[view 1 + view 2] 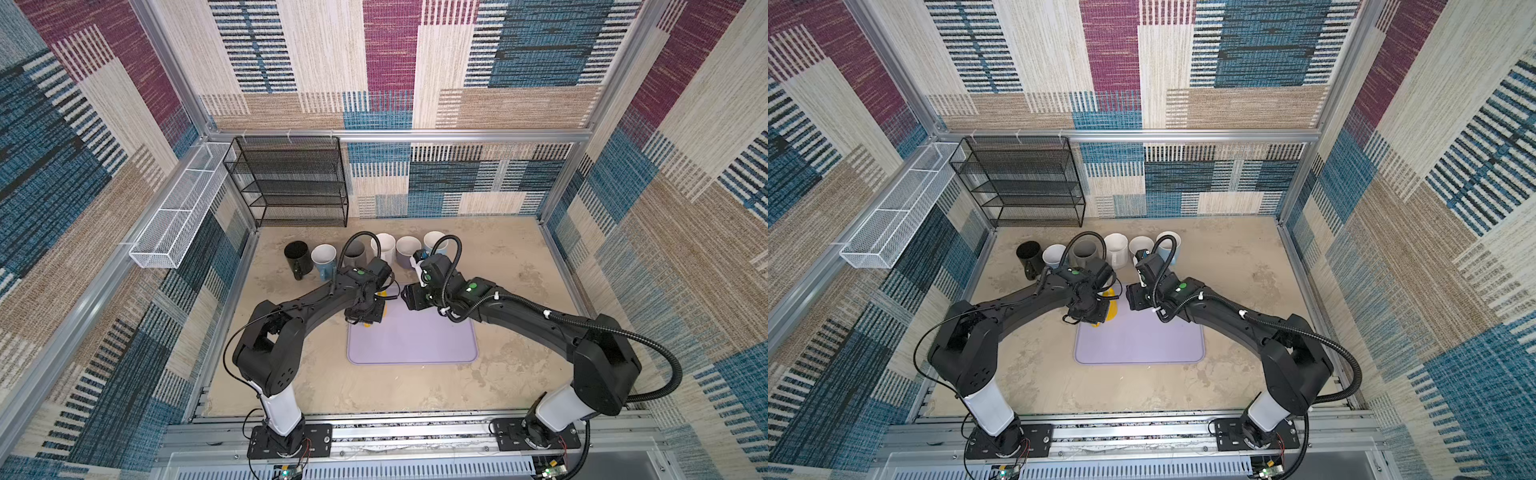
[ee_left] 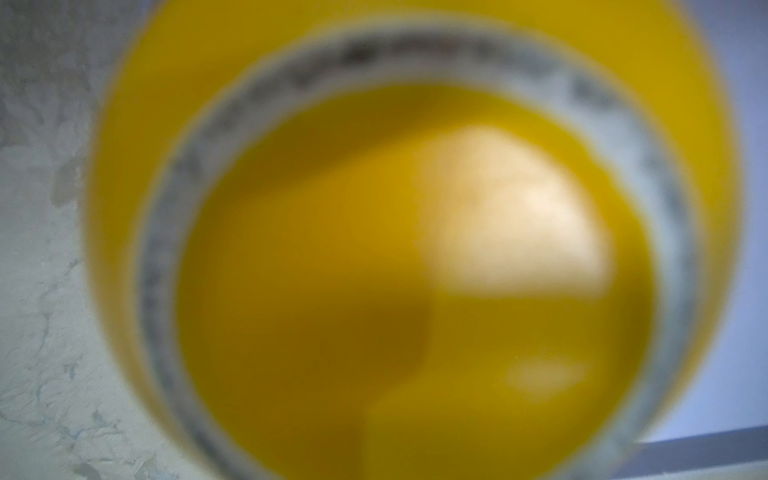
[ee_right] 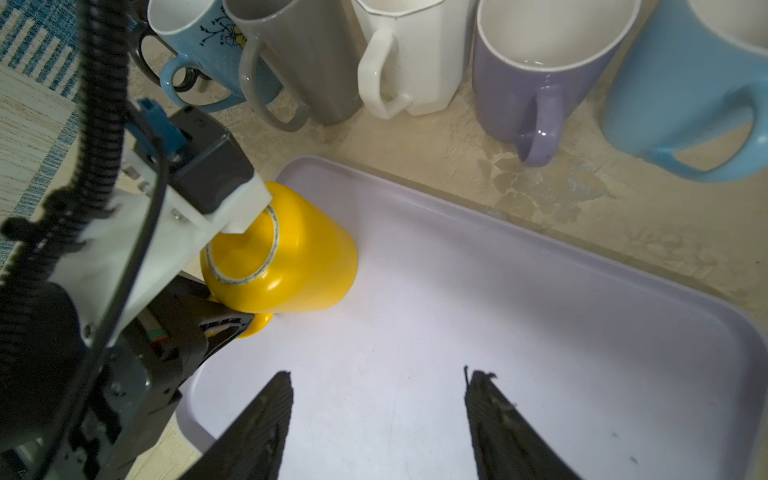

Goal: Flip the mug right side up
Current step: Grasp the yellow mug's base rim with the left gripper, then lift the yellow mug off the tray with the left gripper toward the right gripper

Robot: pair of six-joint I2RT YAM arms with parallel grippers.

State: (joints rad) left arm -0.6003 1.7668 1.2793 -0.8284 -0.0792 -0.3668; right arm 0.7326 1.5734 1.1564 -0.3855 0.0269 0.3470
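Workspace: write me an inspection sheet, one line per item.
Surface: beige mottled table, lavender tray in the middle.
Job's things: yellow mug upside down, base up, on the tray's back left corner.
Clutter: six upright mugs in a row behind the tray.
Grippers: left tool at the yellow mug's handle, grip unclear; right tool open over the tray, holding nothing.
Cables: black conduit arches over each wrist.
Surroundings: black mesh shelf, white wire basket, patterned walls.
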